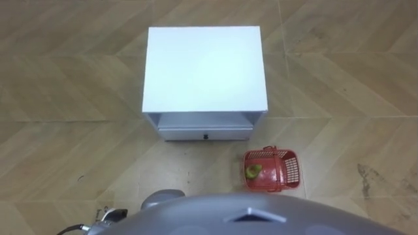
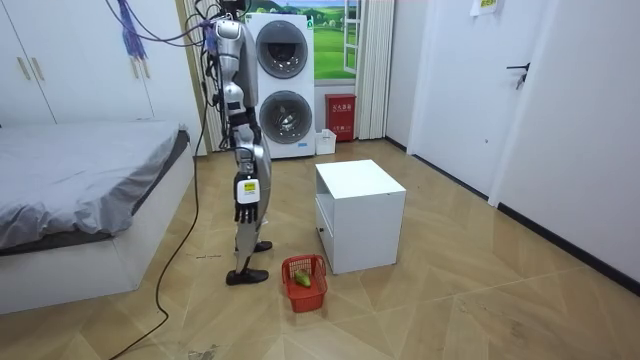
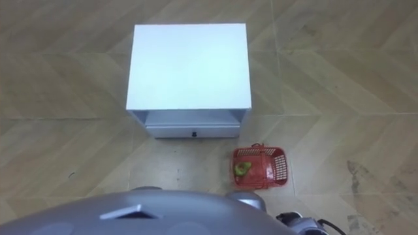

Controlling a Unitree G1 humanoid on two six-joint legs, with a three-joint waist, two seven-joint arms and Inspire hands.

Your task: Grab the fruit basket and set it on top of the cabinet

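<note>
fruit basket point(image 1: 272, 170): floor, right of cabinet point(image 1: 204, 72) front | right hand point(image 2: 246, 213): slack, empty | risk: off-centre grab spills fruit point(image 1: 253, 171)

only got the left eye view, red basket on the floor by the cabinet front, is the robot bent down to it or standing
observer: Standing upright in the room view, right beside the red basket and facing the white cabinet.
operator: where's the right hand then
observer: The right hand hangs at the robot's side, fingers relaxed and holding nothing, well above the basket.
</note>
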